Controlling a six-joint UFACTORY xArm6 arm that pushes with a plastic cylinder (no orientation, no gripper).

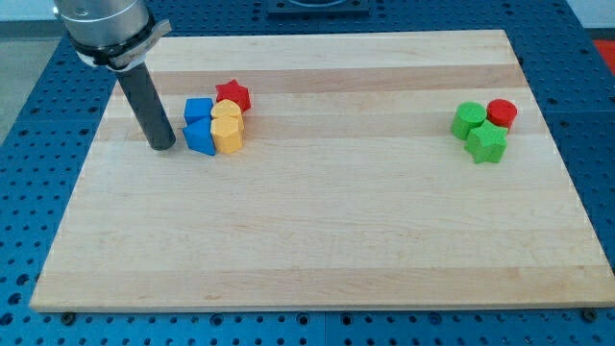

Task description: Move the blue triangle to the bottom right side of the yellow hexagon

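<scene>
Item: wooden board (317,240), lying on a blue perforated bench (19,86), carrying two clusters of blocks. All places below are being given relative to the yellow hexagon (229,136).

- Yellow hexagon: sitting in the cluster toward the view's left, at that cluster's lower right.
- Blue triangle (200,136): the task's block, lying immediately to the view's left of the hexagon, apparently touching it.
- Blue cube (198,111): resting up and to the left of the hexagon, just above the triangle.
- Yellow heart-like block (227,114): sitting directly above the hexagon, touching it.
- Red star (233,94): standing further above, at the cluster's top.
- Green rounded block (469,119), red cylinder (502,112), green star (486,144): grouped well apart, far to the view's right.
- My tip (160,146): resting on the board further left than the triangle, just beside it with a narrow gap showing. There being no fingers on this rod, nothing is being pinched or spread.

Handling note, as judgement: the triangle is sitting on the wrong side. Pushing straight rightward would be shoving the hexagon along. Better to be coming at the triangle from above, sliding it downward clear of the hexagon, then nudging it rightward beneath, finishing at the lower right. Short, centred pushes should be keeping it from spinning away.
</scene>
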